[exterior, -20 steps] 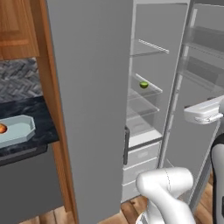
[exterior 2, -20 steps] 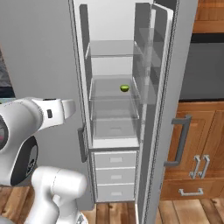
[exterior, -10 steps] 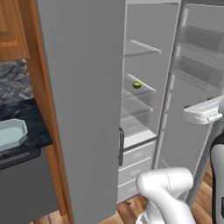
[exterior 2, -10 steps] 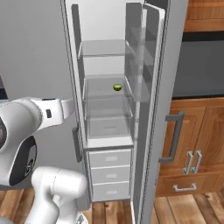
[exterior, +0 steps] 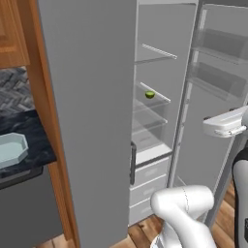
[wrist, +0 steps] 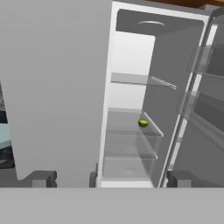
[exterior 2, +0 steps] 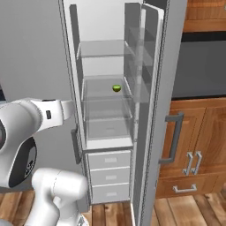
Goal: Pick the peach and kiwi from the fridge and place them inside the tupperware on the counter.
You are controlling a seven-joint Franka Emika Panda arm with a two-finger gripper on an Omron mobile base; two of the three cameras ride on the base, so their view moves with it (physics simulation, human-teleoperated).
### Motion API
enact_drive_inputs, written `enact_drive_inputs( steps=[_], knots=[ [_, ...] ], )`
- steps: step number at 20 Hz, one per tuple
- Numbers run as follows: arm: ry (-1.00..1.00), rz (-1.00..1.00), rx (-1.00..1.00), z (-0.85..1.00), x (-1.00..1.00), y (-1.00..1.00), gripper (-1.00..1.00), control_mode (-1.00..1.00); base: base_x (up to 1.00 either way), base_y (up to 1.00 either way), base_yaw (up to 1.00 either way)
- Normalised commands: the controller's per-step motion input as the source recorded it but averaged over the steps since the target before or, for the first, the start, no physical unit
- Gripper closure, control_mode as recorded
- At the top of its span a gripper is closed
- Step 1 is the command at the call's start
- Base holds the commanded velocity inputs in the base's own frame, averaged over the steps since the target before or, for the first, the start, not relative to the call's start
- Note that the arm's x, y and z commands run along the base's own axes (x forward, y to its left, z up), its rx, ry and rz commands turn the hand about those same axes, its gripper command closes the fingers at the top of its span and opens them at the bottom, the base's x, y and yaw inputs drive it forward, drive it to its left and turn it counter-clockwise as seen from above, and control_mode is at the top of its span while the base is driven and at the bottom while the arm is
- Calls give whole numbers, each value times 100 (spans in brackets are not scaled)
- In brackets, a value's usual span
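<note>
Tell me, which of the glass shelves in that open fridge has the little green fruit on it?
The second glass shelf from the top holds the kiwi; the other shelves look bare.

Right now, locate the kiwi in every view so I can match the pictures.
Left base view: the kiwi lies right of centre, upper half, on a glass shelf of the open fridge.
Right base view: centre, upper half, same shelf.
Hand view: right of centre, mid-height.
Shared landmark: the glass shelf it rests on, second visible from the top.
</note>
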Motion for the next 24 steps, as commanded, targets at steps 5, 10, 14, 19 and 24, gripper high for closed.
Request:
enact_drive_inputs(
  steps=[5, 10, 14, 19, 24],
  knots=[
    [0, 0, 0, 0, 0, 0, -100, 100, 45, -23, 0],
    [0, 0, 0, 0, 0, 0, -100, 100, 50, -25, 1],
    [0, 0, 0, 0, 0, 0, -100, 100, 46, -8, 1],
    [0, 0, 0, 0, 0, 0, -100, 100, 49, -6, 3],
    [0, 0, 0, 0, 0, 0, -100, 100, 46, -17, 6]
  ],
)
